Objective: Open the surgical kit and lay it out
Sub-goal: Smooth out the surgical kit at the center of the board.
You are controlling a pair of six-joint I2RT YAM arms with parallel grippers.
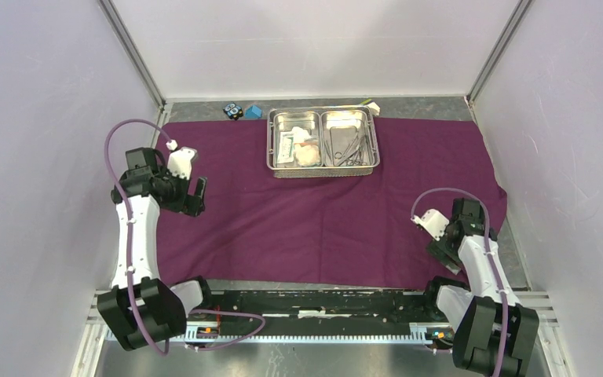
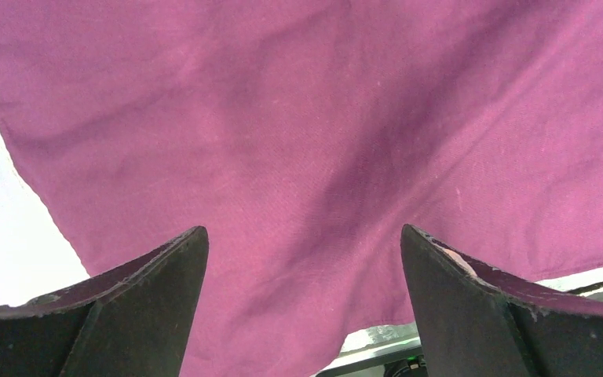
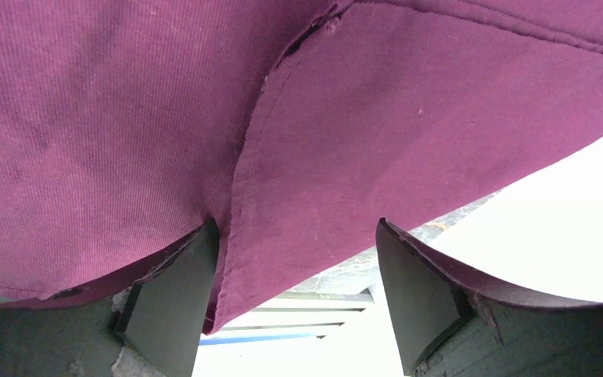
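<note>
Left gripper spread wide above cloth, right gripper also spread, cloth's folded edge against one finger, tray well ahead of both, on cloth

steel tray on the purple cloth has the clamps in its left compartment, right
Not quite. The clamps lie in the right compartment of the steel tray, not the left. The tray does sit on the purple cloth. The top external view shows this.

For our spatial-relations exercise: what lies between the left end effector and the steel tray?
Only bare purple cloth; the top view shows nothing else on the stretch from the left end effector to the steel tray.
</note>
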